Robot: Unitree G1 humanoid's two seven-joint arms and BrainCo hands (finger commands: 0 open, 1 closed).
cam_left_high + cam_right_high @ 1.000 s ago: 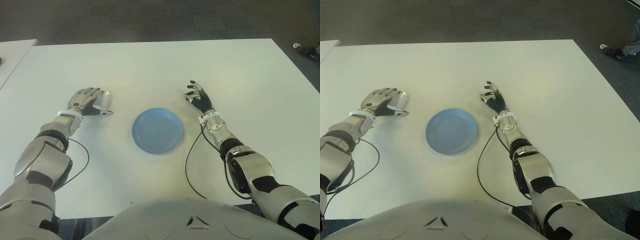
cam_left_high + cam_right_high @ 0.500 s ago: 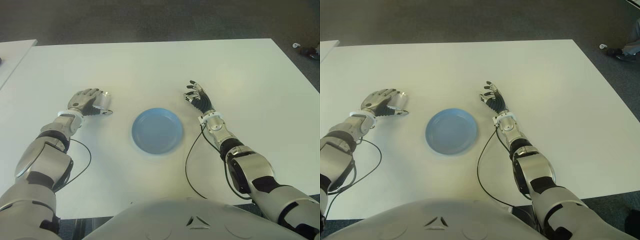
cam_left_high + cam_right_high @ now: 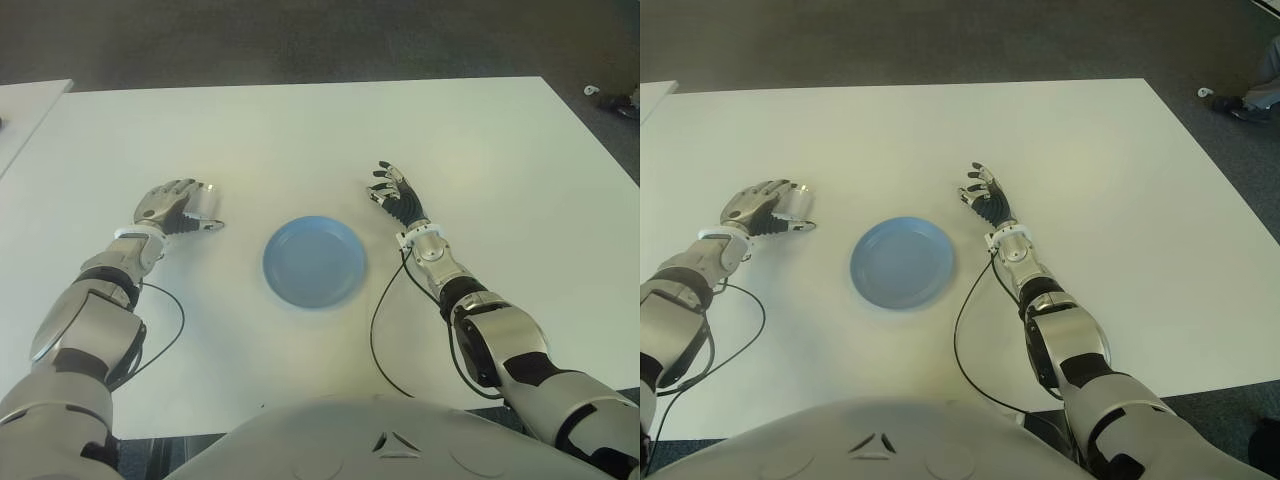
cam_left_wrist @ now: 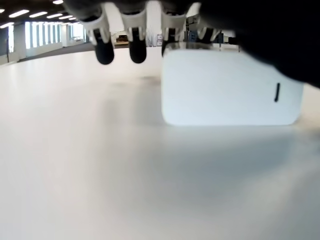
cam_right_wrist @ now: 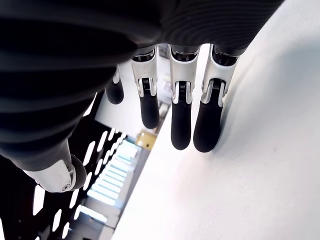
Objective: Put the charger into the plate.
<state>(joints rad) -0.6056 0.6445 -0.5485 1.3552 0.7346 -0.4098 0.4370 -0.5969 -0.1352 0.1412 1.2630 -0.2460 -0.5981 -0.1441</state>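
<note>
Grasping is the step in hand: left hand (image 3: 172, 206), left of the plate (image 3: 314, 261), cups the charger (image 4: 230, 87) without clamping; next, close and lift; right hand (image 3: 397, 196) slack, empty.

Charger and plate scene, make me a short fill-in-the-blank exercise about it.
1. The blue plate holds ____.
2. The white charger stands on the ____.
3. The hand at the charger is the ____ hand.
4. The right hand shows with its fingers ____.

Missing words: nothing; table; left; open
</note>
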